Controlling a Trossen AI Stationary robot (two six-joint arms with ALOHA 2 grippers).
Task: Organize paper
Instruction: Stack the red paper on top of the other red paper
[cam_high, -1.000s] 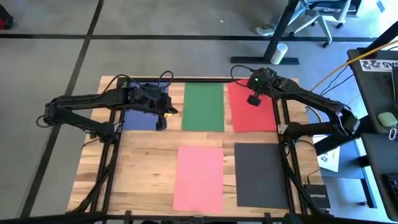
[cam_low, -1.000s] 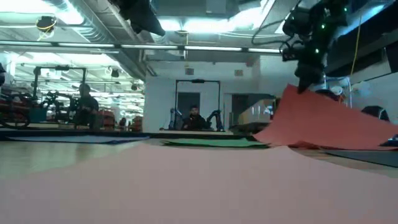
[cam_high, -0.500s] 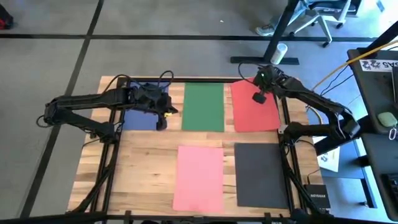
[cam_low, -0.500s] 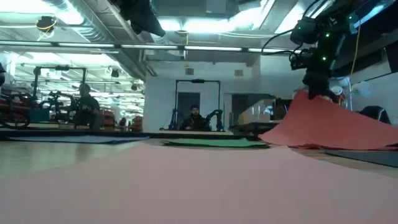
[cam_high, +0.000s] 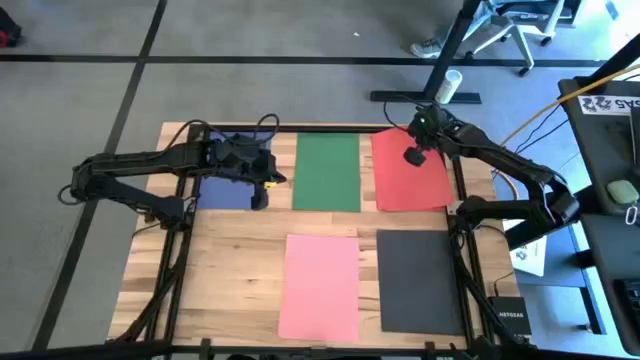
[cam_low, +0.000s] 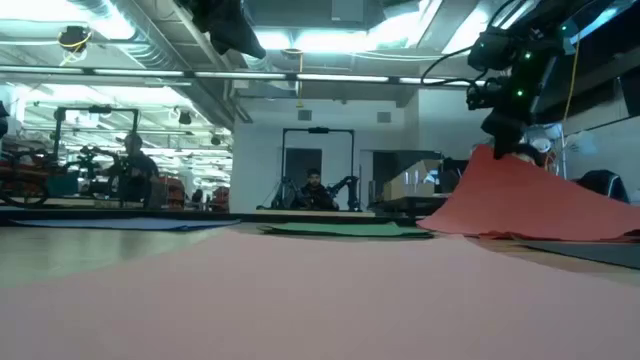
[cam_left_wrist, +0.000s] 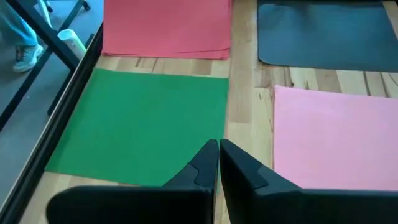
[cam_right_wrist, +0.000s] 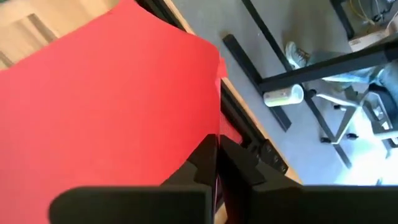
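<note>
Five sheets of paper are on the wooden table: blue (cam_high: 225, 185) at far left, green (cam_high: 327, 172) at far middle, red (cam_high: 410, 185) at far right, pink (cam_high: 320, 285) at near middle and dark grey (cam_high: 420, 280) at near right. My right gripper (cam_high: 413, 157) is over the red paper and shut on it, holding one side raised (cam_low: 490, 160). My left gripper (cam_high: 262, 182) is shut on nothing. It hangs well above the table (cam_low: 225, 25) between the blue and green sheets. My right gripper pinches an edge of the upper red sheet (cam_right_wrist: 208, 134) between its two fingers, coming from above. A lower red layer (cam_right_wrist: 229, 134) shows past that edge. The held side stands up off the table, and the sheet slopes down until its other part (cam_low: 590, 225) lies flat.
Black frame rails (cam_high: 455, 180) run along the table's sides and far edge (cam_right_wrist: 249, 140). On the floor beyond the far edge are a white cup (cam_high: 452, 85) and an office chair (cam_high: 515, 25). A side desk (cam_high: 610, 150) is at the right. People sit far off in the room (cam_low: 313, 188).
My right gripper, still shut on the red paper, has moved a little toward the table's right edge. The red paper has slid that way with it, and its raised side has stayed up.
</note>
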